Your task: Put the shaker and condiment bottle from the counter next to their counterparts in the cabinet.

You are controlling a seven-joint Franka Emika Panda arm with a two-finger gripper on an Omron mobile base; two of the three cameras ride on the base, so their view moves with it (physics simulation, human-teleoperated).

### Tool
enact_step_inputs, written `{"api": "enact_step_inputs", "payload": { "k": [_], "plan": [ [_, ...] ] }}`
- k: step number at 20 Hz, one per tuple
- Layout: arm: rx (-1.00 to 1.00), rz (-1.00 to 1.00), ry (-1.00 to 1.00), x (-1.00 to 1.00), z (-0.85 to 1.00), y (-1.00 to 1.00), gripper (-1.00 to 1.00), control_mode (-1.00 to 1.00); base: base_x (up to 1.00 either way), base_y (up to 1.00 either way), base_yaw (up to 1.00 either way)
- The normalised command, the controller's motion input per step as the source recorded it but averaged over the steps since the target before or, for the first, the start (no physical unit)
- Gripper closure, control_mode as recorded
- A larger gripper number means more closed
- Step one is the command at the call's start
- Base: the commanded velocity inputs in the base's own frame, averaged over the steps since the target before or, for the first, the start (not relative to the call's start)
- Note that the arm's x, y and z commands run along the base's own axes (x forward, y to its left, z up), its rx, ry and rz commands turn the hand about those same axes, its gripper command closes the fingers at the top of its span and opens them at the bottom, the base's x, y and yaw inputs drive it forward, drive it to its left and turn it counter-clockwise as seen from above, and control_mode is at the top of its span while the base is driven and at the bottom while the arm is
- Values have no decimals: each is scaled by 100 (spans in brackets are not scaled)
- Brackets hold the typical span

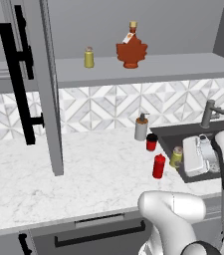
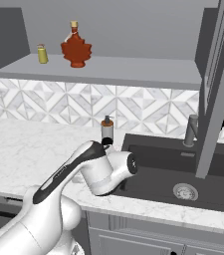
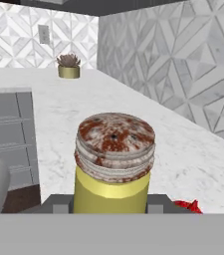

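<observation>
Left base view: the claw (image 1: 183, 158) grips the shaker (image 1: 176, 157) low at the tabletop (image 1: 83, 169) edge; the condiment bottle (image 1: 159, 166) waits beside it. Right base view: counterparts, shaker twin (image 2: 43, 53) and maple-leaf bottle (image 2: 75, 47), stand alone in the cabinet (image 2: 133, 72). Hand view: fingers clenched around the shaker; neither item delivered.

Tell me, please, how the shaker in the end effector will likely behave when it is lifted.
The shaker is a smooth, rigid-looking cylinder, so it should probably not bend but might slip or turn. The end effector is shut on its yellow body, below the cap, so it may tilt slightly. It looks small, so likely light.
</observation>
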Motion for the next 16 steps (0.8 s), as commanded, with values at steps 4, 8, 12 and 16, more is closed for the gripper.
{"api": "enact_step_inputs", "payload": {
  "k": [4,8,12,16],
  "plan": [
    [0,0,-4,0,64,22,100,-100,0,0,0],
    [-1,0,-5,0,65,23,100,-100,0,0,0],
    [-2,0,-5,-2,61,29,100,-100,0,0,0],
    [-4,-1,-8,-7,57,41,100,-100,0,0,0]
  ]
}}
